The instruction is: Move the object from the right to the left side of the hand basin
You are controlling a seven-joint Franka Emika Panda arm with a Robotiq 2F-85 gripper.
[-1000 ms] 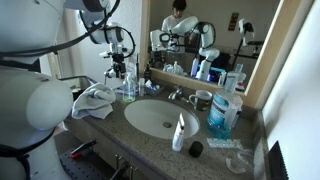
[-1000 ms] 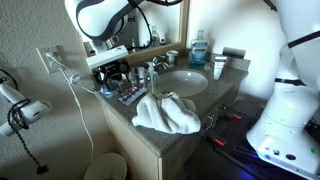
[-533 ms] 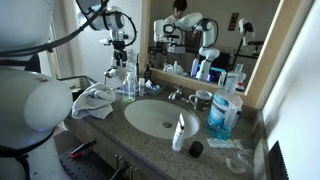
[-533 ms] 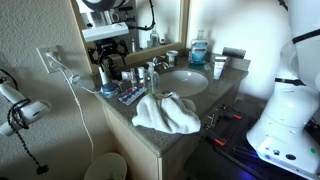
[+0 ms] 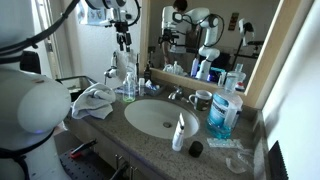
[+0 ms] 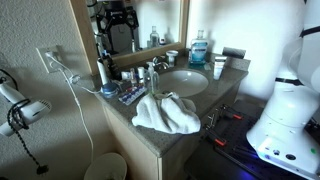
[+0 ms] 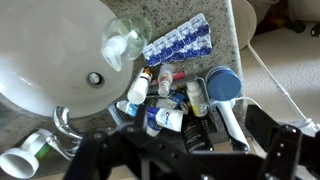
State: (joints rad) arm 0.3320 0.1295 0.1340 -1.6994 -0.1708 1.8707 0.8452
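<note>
The white oval hand basin [image 5: 150,118] [image 6: 185,82] [image 7: 50,50] is set in speckled stone. On the counter to its left, a clear bottle [image 5: 128,84] [image 7: 122,42] stands among toiletries [image 7: 165,105] in the wrist view: small tubes, a blue blister pack [image 7: 178,42] and a blue lid [image 7: 222,85]. My gripper [image 5: 122,40] [image 6: 118,45] [image 7: 190,160] hangs high above this cluster. It is open and holds nothing. I cannot tell which item is the task's object.
On the basin's right stand a blue mouthwash bottle [image 5: 222,112] and a white mug [image 5: 203,99]. A white tube [image 5: 179,130] stands at the front rim. A crumpled white towel [image 5: 92,100] [image 6: 165,112] lies at the counter's left end. The mirror is behind.
My gripper has risen straight up from just above the left-hand toiletries to well above them, staying open. Nothing on the counter has moved.
</note>
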